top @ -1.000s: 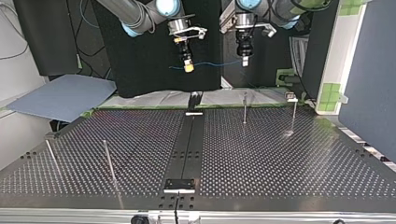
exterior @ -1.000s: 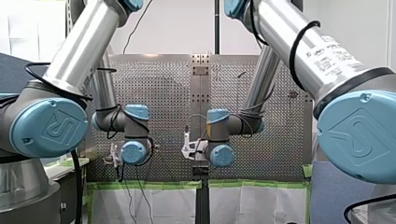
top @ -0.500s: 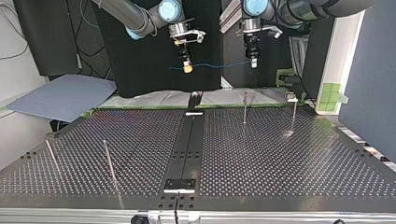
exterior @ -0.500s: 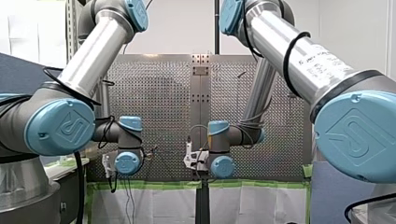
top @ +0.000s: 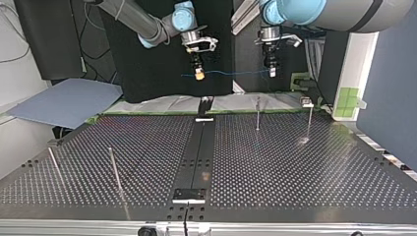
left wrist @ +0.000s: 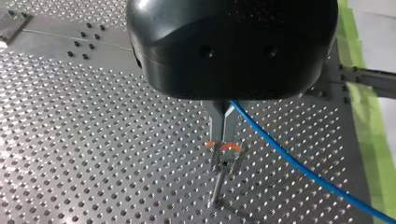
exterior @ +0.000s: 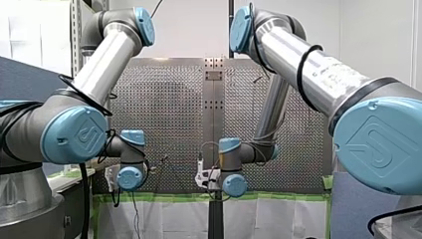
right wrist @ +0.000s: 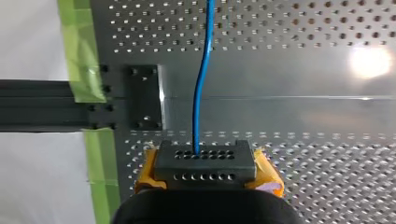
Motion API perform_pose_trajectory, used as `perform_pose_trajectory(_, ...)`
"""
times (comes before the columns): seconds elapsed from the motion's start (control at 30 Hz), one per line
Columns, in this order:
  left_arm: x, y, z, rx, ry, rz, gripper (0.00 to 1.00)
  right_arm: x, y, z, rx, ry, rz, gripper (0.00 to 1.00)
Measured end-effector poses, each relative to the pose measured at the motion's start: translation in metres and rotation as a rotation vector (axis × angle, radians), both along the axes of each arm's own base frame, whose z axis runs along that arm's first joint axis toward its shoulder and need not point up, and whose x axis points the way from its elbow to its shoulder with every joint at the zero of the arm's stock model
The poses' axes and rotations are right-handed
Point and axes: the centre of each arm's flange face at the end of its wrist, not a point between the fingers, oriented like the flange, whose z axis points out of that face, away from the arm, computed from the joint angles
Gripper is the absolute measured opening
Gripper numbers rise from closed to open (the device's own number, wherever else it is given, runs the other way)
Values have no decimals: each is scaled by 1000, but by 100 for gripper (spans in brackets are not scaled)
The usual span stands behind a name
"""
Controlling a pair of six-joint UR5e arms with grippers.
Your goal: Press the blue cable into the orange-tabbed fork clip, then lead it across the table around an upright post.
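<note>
The thin blue cable hangs stretched in the air between my two grippers, past the table's far edge in the top view. My right gripper, with yellow pads, is shut on the cable, which runs straight ahead of it. My left gripper has its metal fingers shut on the cable, which trails off to one side. Below those fingers, apart from them, stands the orange-tabbed fork clip on its post. In the top view my left gripper hangs at the right.
Two upright posts stand near the far edge at the top view's right, and two leaning rods at its near left. A dark rail runs down the table's middle. Green tape marks the table's edge.
In the top view my left gripper has moved to the right, drawing the cable out longer. In the front view both wrists have sunk lower. The right gripper has moved mostly downward.
</note>
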Motion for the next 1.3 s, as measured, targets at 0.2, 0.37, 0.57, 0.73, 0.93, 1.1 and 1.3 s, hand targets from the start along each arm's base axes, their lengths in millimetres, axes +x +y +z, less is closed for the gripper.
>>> perform_pose_trajectory(0.2,28,10,2,-2,-18,0,0,9,-13,-7,3,5,-3,0)
perform_pose_trajectory(0.37,45,21,2,1,-7,0,0,14,-26,-3,-10,-9,-13,0)
perform_pose_trajectory(0.57,57,37,-13,28,45,7,0,8,-38,-2,-15,-12,-30,0)
perform_pose_trajectory(0.73,59,40,-27,43,78,9,0,2,-47,-3,-16,-6,-40,0)
perform_pose_trajectory(0.93,69,37,-30,40,78,-11,0,-6,-60,-2,-18,-6,-55,0)
perform_pose_trajectory(1.1,79,31,-29,37,74,-54,0,-8,-68,-1,-23,-8,-54,0)
perform_pose_trajectory(1.3,89,28,-29,35,84,-73,0,-6,-73,2,-27,-10,-48,0)
